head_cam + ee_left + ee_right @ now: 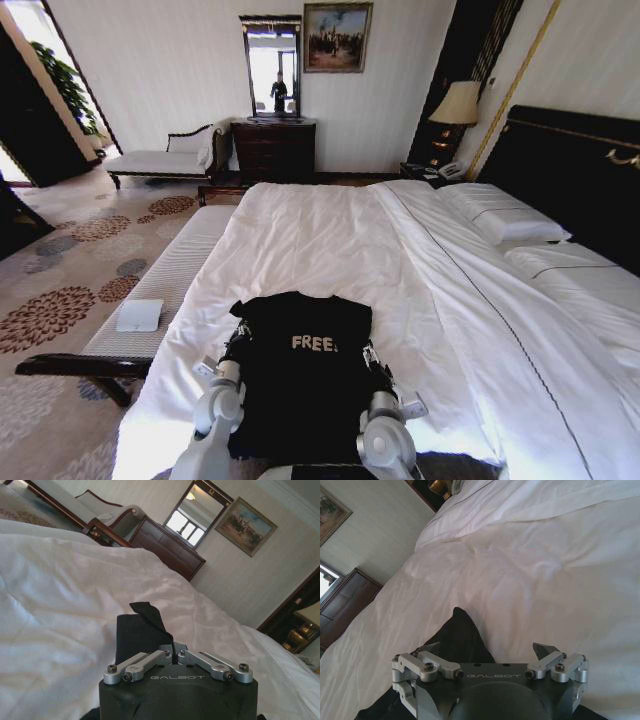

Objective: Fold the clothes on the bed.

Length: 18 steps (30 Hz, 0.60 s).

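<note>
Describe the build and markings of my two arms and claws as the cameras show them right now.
Both arms end in pale grey, rounded wrist segments in the head view. The left claw has a matte black housing lettered GALBOT, with silver metal linkage bars fastened by dark screws. The right claw matches: black GALBOT body, silver linkages, dark pointed fingertips. No loose cables visible.

one black t-shirt (303,375), one bed (330,240), two pillows (505,217), one lamp (458,104), one mirror (273,68).

— Where's your T-shirt (305,375)?
— On the bed (330,230), near edge, between your left gripper (237,337) and right gripper (372,357).
— And the pillows (505,222)?
— Far right, before the headboard (570,170); bench (165,285) lies left.
</note>
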{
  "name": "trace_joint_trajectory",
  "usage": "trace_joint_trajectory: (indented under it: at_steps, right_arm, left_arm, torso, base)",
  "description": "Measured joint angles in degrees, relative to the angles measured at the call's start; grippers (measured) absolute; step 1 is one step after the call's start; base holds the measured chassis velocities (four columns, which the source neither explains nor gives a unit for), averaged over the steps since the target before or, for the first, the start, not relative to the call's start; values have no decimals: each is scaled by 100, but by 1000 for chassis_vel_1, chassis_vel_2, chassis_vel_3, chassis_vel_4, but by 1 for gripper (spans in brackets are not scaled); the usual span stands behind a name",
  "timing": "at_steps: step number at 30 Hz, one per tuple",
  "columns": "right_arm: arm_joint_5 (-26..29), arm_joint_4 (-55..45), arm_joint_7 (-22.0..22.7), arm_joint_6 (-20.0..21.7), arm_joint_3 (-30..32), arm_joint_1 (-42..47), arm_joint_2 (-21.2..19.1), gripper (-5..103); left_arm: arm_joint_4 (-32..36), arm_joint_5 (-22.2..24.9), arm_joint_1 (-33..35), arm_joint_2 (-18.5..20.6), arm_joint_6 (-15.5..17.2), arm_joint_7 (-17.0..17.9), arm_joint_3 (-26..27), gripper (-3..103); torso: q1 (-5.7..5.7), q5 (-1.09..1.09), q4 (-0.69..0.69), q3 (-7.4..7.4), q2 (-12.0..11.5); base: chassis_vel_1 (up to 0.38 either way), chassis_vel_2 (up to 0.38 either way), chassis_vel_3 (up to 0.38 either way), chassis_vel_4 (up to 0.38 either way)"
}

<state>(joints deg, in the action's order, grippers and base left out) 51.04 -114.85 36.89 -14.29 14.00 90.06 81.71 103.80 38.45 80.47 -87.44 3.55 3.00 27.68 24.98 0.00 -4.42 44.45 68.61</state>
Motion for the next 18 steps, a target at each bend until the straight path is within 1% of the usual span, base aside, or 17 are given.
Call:
trace_joint_trajectory:
  at_steps: [9,18]
  right_arm:
    - [74,228,23,13,-19,-225,-108,100]
    - [78,377,32,21,-41,-348,-76,100]
  left_arm:
    - [-312,70,-140,-157,-48,-41,-242,0]
    - [-536,145,-214,-214,-101,-127,-510,0]
  torso:
    - [0,0,0,0,0]
    - [0,0,0,0,0]
  base:
    - [0,0,0,0]
    - [0,0,0,0]
